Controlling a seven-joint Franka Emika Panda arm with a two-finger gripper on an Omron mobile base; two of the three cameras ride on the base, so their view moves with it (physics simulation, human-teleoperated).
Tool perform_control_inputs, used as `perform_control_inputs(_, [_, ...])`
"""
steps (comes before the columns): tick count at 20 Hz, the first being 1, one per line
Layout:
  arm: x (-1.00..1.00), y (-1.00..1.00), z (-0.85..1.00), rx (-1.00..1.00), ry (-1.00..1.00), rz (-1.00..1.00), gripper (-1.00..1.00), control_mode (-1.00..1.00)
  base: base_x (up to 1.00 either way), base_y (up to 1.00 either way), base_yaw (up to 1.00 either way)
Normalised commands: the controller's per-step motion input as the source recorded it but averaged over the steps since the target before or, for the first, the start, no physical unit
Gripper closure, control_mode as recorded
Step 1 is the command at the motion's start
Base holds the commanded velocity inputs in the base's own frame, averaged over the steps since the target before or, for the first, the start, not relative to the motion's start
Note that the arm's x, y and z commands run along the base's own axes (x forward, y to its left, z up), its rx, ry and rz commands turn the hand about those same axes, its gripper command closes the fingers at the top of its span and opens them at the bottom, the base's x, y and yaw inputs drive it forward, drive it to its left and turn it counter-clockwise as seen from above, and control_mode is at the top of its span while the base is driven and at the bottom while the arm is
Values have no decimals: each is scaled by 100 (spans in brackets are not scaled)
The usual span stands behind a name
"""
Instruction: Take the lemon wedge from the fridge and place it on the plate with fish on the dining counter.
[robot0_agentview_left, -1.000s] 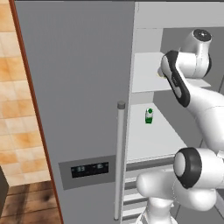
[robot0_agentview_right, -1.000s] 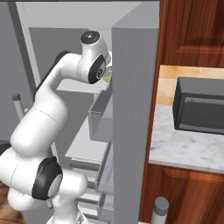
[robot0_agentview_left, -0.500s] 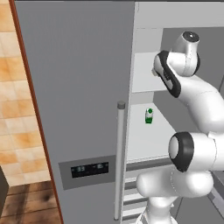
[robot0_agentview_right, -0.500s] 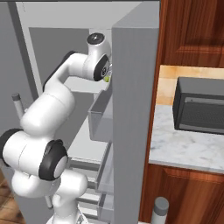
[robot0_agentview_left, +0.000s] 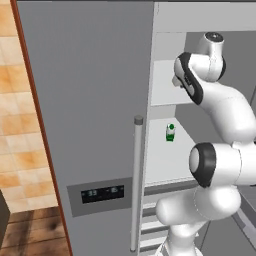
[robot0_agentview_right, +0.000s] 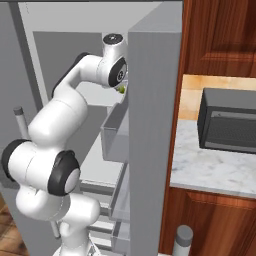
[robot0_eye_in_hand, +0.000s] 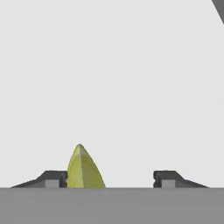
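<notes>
The grey fridge (robot0_agentview_left: 90, 100) stands with its right door (robot0_agentview_right: 152, 125) swung open, and my arm reaches onto its upper white shelf (robot0_agentview_left: 162, 85). The lemon wedge (robot0_eye_in_hand: 83, 170), tiny and yellow-green, stands on the white shelf between my fingertips, against the left fingertip (robot0_eye_in_hand: 52, 179) and well clear of the right one (robot0_eye_in_hand: 166, 178). My gripper (robot0_eye_in_hand: 107, 179) is open around it. From the right base view the lemon wedge (robot0_agentview_right: 121, 89) peeks out just under the hand, beside the door's edge. The plate with fish and the dining counter are out of view.
A small green-and-white bottle (robot0_agentview_left: 170, 132) stands on the shelf below. The open door carries grey bins (robot0_agentview_right: 114, 135) close beside my arm. The left door has a long bar handle (robot0_agentview_left: 135, 185) and a dark display panel (robot0_agentview_left: 102, 192). A dark microwave (robot0_agentview_right: 227, 122) sits on a marble top to the right.
The wrist has risen and pushed further in over the upper shelf, and the elbow has swung with it. The bottle and doors have not moved.
</notes>
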Motion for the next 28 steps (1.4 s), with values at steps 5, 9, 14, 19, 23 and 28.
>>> perform_control_inputs(5, [-15,1,-1,0,0,0,100,-100,0,0,0])
perform_control_inputs(9, [-95,32,-8,0,-6,0,100,-100,0,0,0])
perform_control_inputs(14, [-100,69,14,4,-10,-2,100,-100,0,0,0])
perform_control_inputs(19, [-100,72,7,0,-22,-1,100,-100,0,0,0])
perform_control_inputs(23, [-100,48,0,0,-24,-2,100,-100,0,0,0])
perform_control_inputs(28, [-100,36,-4,3,-20,-5,100,-100,0,0,0])
